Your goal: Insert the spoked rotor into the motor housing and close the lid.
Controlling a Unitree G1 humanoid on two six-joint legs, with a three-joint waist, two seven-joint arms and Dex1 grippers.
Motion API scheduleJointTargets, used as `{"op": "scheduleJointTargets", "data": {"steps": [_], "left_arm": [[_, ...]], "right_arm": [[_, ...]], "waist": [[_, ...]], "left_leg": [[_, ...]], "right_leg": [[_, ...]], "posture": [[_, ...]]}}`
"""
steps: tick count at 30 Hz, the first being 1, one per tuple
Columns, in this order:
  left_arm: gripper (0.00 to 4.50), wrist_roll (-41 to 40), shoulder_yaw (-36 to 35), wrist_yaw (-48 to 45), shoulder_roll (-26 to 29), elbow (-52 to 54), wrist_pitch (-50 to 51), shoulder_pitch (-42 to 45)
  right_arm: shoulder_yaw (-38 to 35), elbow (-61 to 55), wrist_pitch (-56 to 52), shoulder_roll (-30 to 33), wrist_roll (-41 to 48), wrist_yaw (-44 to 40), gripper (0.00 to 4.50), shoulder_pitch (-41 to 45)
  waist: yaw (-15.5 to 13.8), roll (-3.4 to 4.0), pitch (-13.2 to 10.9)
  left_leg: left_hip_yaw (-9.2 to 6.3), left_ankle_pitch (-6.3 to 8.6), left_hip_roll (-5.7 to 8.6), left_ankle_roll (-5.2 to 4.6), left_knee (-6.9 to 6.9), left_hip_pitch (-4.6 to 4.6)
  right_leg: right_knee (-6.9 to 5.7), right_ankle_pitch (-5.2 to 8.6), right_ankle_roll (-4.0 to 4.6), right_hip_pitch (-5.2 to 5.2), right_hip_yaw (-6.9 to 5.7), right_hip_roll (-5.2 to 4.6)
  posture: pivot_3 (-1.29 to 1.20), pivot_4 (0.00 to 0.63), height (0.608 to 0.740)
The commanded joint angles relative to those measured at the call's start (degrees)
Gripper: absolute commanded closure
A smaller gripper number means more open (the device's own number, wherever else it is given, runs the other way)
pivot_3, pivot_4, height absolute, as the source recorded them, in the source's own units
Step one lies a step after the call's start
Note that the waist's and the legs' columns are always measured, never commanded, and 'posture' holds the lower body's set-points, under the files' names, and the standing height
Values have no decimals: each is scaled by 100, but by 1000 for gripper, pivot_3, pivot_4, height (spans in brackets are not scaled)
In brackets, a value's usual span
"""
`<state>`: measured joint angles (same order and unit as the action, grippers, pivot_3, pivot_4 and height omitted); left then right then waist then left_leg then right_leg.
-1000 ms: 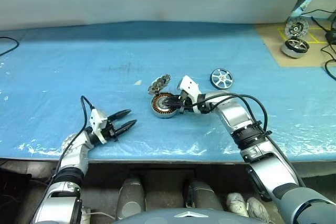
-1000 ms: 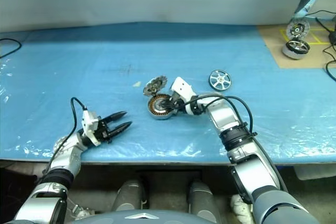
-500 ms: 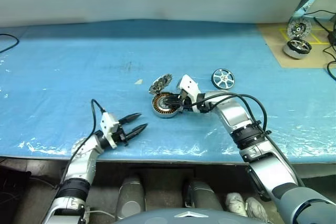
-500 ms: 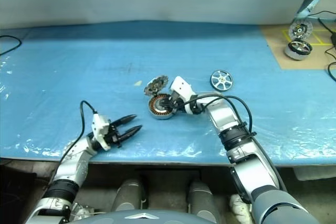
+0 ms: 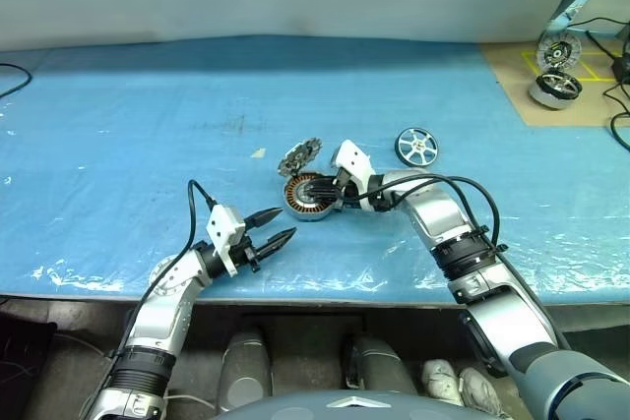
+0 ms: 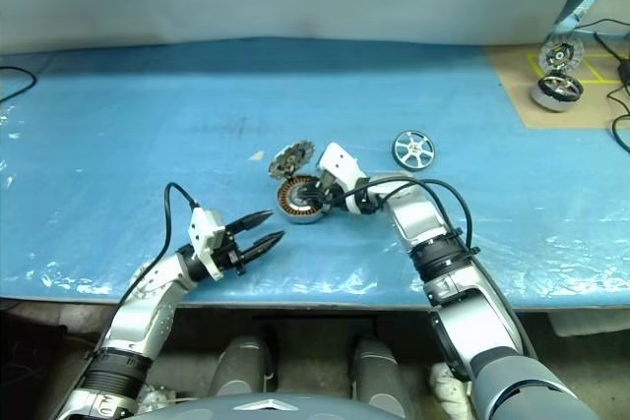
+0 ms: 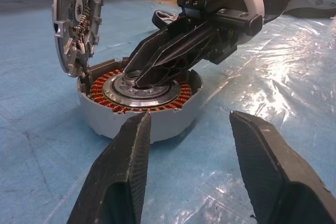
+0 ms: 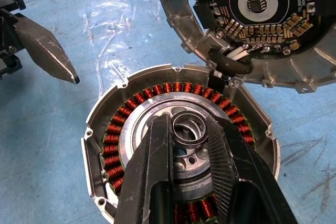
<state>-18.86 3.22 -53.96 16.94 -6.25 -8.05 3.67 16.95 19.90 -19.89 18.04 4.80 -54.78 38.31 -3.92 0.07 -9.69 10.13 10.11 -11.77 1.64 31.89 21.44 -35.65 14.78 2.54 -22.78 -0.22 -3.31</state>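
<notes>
The motor housing (image 5: 301,202), a silver cup with copper windings, lies mid-table on the blue sheet. Its toothed lid (image 5: 299,155) stands tilted open at the far rim, showing a circuit board (image 8: 262,9) on its inner face. My right gripper (image 8: 186,124) reaches into the housing, its fingers closed on the raised centre hub (image 8: 190,120). My left gripper (image 5: 286,222) hovers open and empty just short of the housing's near-left side, pointing at it; its fingers (image 7: 121,177) frame the housing wall. The spoked rotor (image 5: 416,147) lies flat to the right, beyond my right arm.
Two other motor parts (image 5: 553,87) sit on a brown mat (image 5: 512,86) at the far right, with cables beside them. A small white scrap (image 5: 258,153) lies left of the lid. The table's front edge (image 5: 315,294) runs just below my left gripper.
My left arm has swung right along the front edge, bringing its open gripper close to the housing. The right gripper, housing and lid have not moved.
</notes>
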Motion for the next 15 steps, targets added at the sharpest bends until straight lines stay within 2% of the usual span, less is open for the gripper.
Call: {"op": "scheduleJointTargets", "data": {"steps": [1, 15], "left_arm": [[1996, -12, -34, -52, 54, -85, -119, 28], [1996, 40, -84, -371, 35, -1325, -859, 301]], "right_arm": [[-64, 8, -37, 133, 1, -110, 3942, 47], [109, -211, 66, 112, -64, -338, 3942, -41]], "waist": [[-1, 0, 0], [-4, -1, 1]], "left_leg": [[0, 0, 0, 0, 0, 0], [0, 0, 0, 0, 2, 0]], "right_leg": [[0, 0, 0, 0, 0, 0], [-2, 0, -1, 1, 0, 0]], "posture": [[0, 150, 740], [0, 150, 740]]}}
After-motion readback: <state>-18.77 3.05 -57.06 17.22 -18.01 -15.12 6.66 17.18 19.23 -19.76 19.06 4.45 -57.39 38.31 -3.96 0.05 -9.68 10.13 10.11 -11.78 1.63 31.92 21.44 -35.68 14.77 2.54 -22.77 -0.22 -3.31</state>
